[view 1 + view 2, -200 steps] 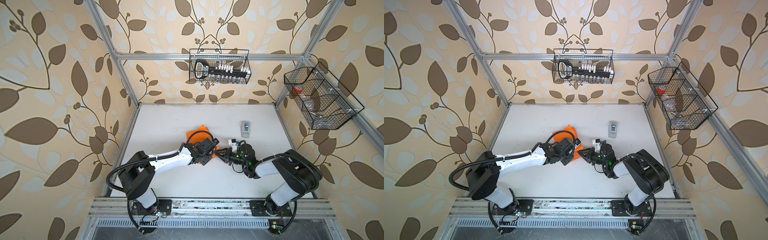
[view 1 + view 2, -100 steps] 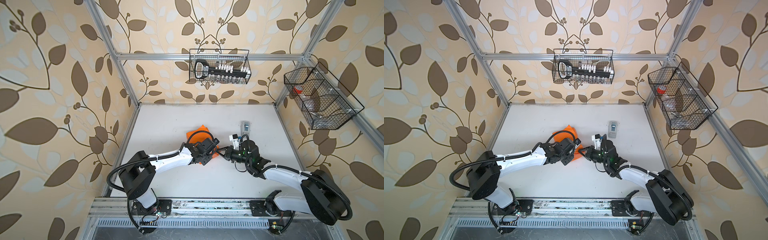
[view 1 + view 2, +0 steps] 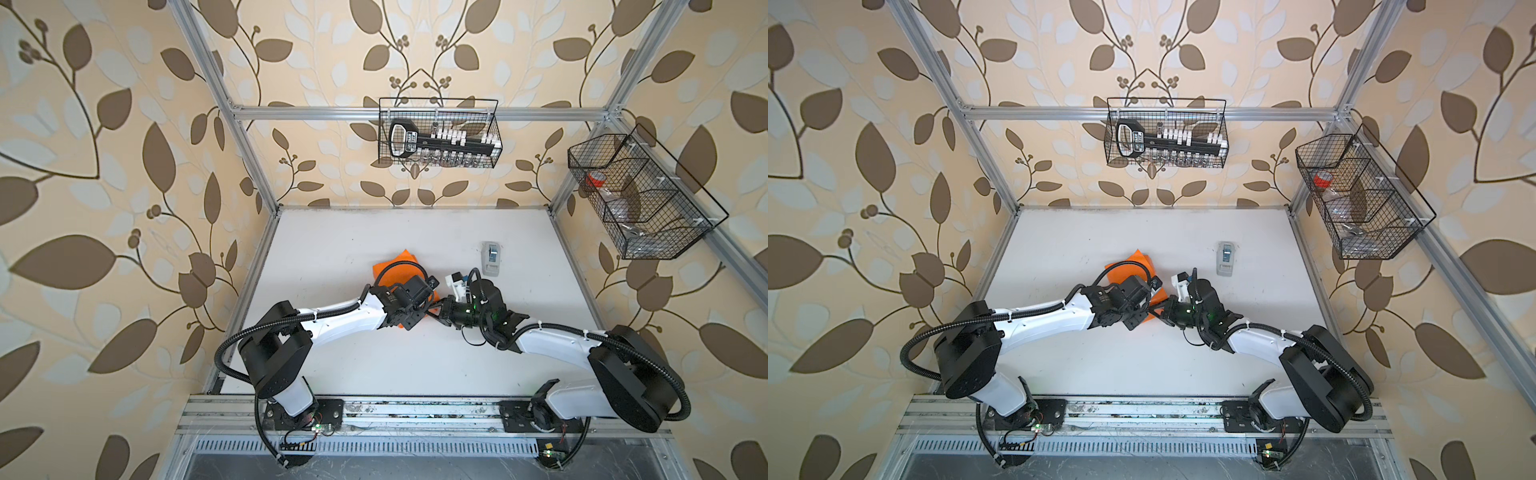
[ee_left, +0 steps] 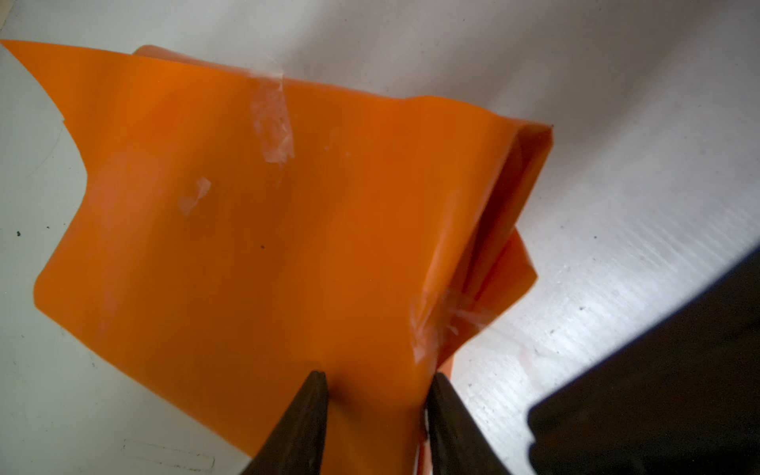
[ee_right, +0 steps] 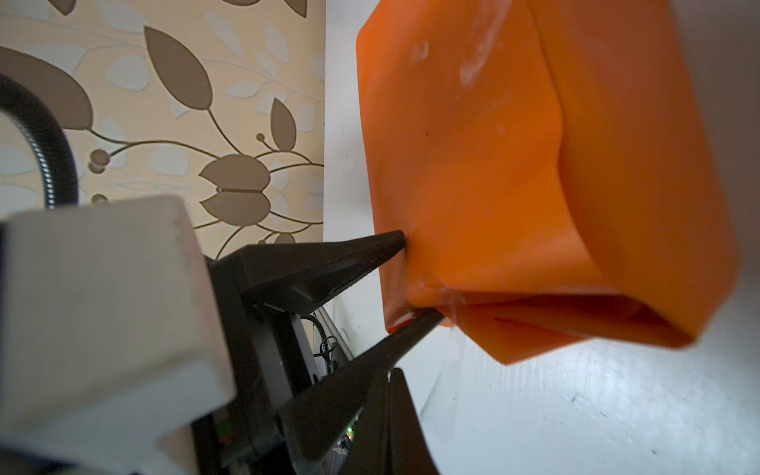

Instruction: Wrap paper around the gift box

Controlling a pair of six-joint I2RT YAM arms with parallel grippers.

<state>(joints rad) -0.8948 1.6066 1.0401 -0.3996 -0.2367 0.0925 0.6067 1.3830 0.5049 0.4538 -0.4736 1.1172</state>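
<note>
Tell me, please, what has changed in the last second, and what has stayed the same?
The right arm swung its elbow outward to the right, toward the front rail, and the right gripper closed beside the paper. The left gripper kept its hold on the paper; the tape dispenser stayed put.

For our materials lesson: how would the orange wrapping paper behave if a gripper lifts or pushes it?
Probably floppy: the paper bulges and creases where the left gripper pinches it. Likely light and easily torn, being thin enough to fold loosely. Perhaps slippery, given its glossy sheen.
</note>
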